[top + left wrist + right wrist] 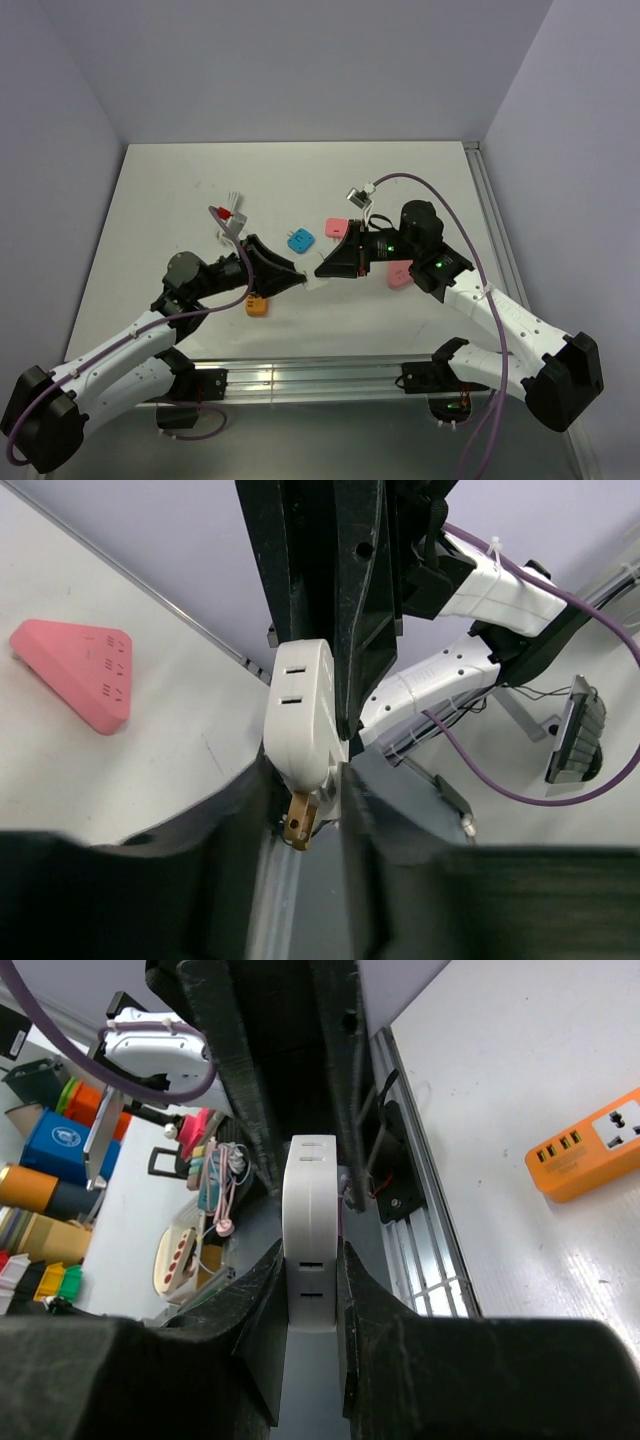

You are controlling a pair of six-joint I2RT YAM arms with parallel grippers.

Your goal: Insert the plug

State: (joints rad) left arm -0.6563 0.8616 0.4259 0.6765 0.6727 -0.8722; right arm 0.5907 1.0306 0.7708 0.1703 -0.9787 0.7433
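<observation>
Plug (300, 239): blue, lying flat on the table (180, 200) near its middle, just beyond both grippers and touched by neither. A pink plug (336, 227) lies near it.
White adapter (310, 1230): held above the table between the two grippers, brass prong (298, 825) at the left gripper's end.
Right gripper (310, 1290): fingers pinch the white adapter by its flat sides.
Left gripper (305, 805): fingers flank the adapter's prong end; contact or a slight gap, cannot tell.
Pink block (75, 670): triangular, flat on the table.
Orange strip (257, 306): on the table beside the left gripper.
</observation>
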